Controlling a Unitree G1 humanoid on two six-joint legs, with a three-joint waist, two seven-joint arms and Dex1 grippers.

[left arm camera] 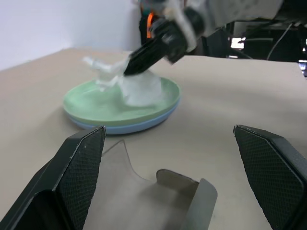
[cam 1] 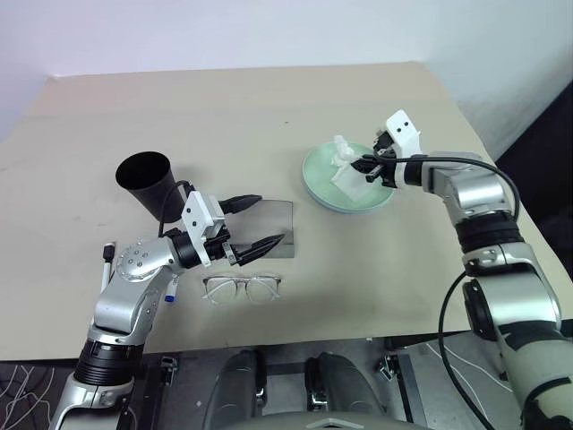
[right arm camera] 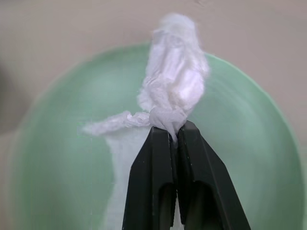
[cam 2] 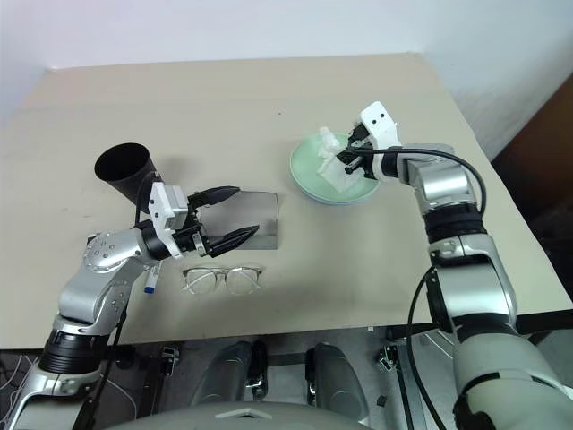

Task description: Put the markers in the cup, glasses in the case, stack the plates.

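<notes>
The right gripper (right arm camera: 171,132) is clenched on a crumpled white tissue (right arm camera: 175,86), held over the mint plate (cam 1: 322,179); its wrist view shows the fingertips pinching a twisted fold, a detail too small to read from the head camera. The left wrist view reveals a light blue plate (left arm camera: 139,127) stacked beneath the mint one, showing as a thin edge from above. The left gripper (cam 1: 260,222) hangs released, fingers spread wide over the grey case (cam 1: 277,219) at the table's centre. The glasses (cam 1: 242,288) lie at 6 o'clock from the case, near the front edge. The black cup (cam 1: 148,184) leans at 9 o'clock from the case, and a blue-capped marker (cam 2: 150,280) pokes out beside the left arm. All rest on a beige table (cam 1: 224,116) against a pale wall (cam 1: 269,27).
</notes>
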